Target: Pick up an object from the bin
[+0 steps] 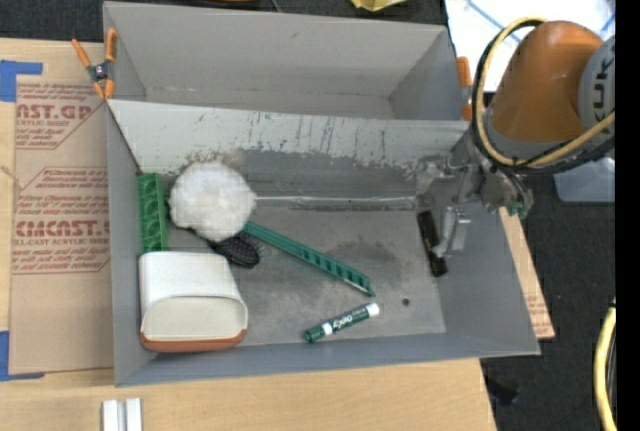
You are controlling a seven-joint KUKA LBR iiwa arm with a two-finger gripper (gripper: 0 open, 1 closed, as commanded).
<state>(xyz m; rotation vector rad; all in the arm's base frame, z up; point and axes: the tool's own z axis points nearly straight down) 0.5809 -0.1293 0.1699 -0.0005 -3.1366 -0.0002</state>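
Green marker [342, 322], one; white puff [210, 199], one

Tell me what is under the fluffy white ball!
A black bristly brush head pokes out from beneath the fluffy white ball, next to the upper end of a long green plastic handle. The ball covers the rest, so anything else underneath cannot be seen.

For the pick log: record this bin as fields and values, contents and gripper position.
bin: grey metal, few loose things
left side: white fluffy ball, green block, white box with orange base
middle: black brush, green toothed strip lying slantwise
front: green marker
gripper: over bare floor at bin's right, apart from every thing
nearest to gripper: strip's end and marker
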